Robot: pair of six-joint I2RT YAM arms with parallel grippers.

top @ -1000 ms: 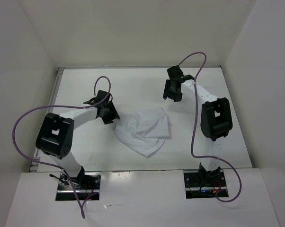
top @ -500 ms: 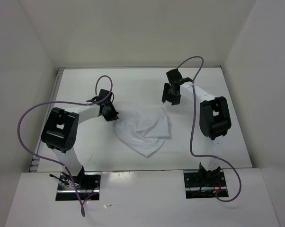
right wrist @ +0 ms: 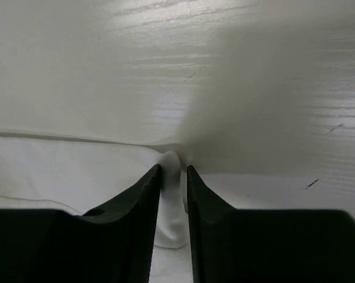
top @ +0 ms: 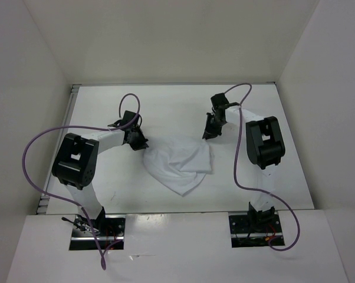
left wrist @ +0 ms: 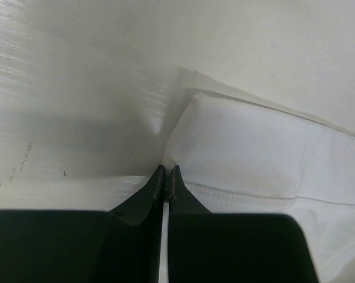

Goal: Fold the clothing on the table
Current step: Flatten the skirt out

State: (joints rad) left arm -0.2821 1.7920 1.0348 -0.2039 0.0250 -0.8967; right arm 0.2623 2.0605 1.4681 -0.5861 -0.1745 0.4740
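right jaws moved in, nipping a clothing (top: 180, 162) fold between them, left jaws shut on its corner

Seen from above, a wrinkled white fabric garment (top: 180, 165) lies on a glossy white table (top: 166, 109), the left black gripper (top: 143, 145) at its far-left corner and the right black gripper (top: 207, 135) at its far-right corner.

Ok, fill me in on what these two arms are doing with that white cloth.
Both arms are taking hold of the clothing, which lies rumpled and partly doubled over in the middle of the table. The left gripper is shut at the garment's left edge and appears to pinch it. The right gripper has a bunch of fabric from the far right corner between its fingers. Nothing is lifted yet.
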